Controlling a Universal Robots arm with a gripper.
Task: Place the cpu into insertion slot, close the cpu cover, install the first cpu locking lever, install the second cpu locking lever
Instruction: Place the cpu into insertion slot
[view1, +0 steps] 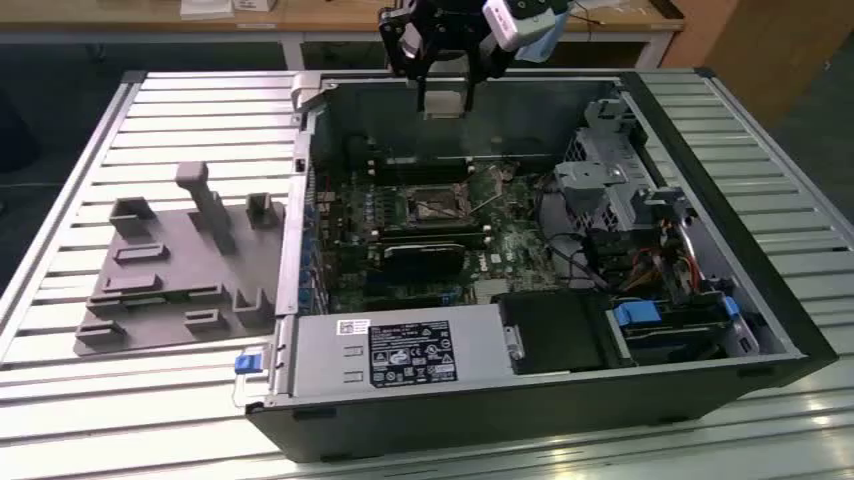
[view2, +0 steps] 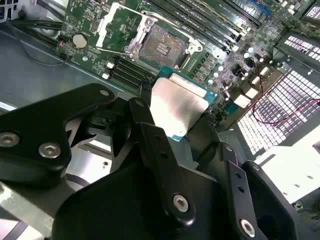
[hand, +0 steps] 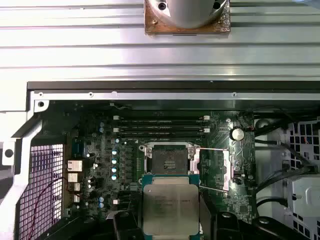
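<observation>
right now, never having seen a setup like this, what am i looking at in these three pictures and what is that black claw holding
The machine is a robot with one black gripper, a claw that pinches things. The exterior view comes from a camera standing off the robot. It looks down on an open computer case lying on a slatted metal table, with a grey moulded fixture beside it toward the exterior view's left. The two wrist views come from cameras riding near the claw, so its black parts sit close in front of them. The gripper is shut on the cpu, a small square chip with a silvery top, held in the air above the motherboard. On that board the insertion slot is bare, and the cpu cover is swung open.
</observation>
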